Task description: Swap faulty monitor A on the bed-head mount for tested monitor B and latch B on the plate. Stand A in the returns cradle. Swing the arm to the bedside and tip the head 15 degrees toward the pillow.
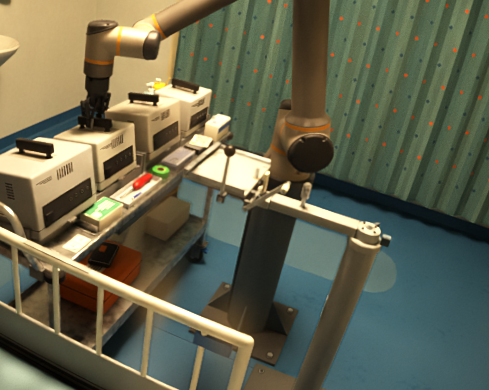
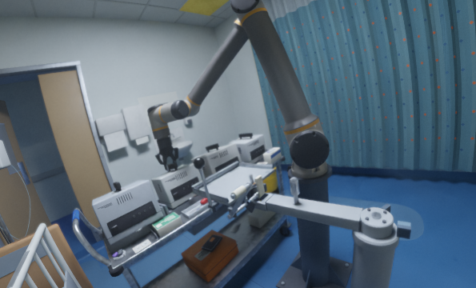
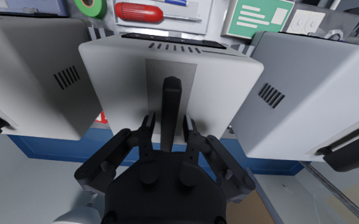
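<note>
My gripper (image 1: 95, 116) (image 2: 169, 165) (image 3: 167, 125) stands directly over the black carry handle (image 3: 170, 106) of a white monitor (image 1: 104, 149) (image 2: 177, 186) (image 3: 171, 81), the second of several in a row on the cart. It is open and holds nothing, with the handle running between its fingers in the wrist camera. The empty mount plate (image 1: 234, 170) (image 2: 233, 182) sits at the end of the grey mount arm (image 1: 314, 213) (image 2: 313, 210), with a black-knobbed lever (image 1: 226, 171) (image 2: 202, 178) beside it. I cannot tell which monitor is A or B.
The steel cart (image 1: 134, 209) (image 2: 189, 240) carries the monitors, a red screwdriver (image 1: 141, 181) (image 3: 138, 12), a green tape roll (image 1: 160, 170) and a green box (image 1: 101, 210). An orange case (image 1: 104, 269) (image 2: 209, 252) lies on its lower shelf. A bed rail (image 1: 109, 294) runs in front, and the curtain hangs behind.
</note>
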Controlling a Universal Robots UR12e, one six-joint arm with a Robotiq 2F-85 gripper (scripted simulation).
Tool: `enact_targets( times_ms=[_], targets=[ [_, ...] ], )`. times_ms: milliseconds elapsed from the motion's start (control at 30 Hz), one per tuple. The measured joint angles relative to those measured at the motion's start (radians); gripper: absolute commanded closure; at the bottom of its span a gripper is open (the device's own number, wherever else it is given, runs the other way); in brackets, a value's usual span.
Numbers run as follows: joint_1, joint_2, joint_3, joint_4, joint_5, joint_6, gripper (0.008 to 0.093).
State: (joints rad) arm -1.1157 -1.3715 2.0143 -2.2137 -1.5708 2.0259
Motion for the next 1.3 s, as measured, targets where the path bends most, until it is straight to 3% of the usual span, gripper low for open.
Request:
enact_targets(
  times_ms=[133,867,1300],
  targets=[
    [0.0,0.0,0.0,0.0,0.0,0.0,0.0494],
    [-0.001,-0.001,0.0,0.002,-0.002,0.0,0.0934],
    [-0.001,-0.001,0.0,0.002,-0.002,0.0,0.0934]
  ],
)
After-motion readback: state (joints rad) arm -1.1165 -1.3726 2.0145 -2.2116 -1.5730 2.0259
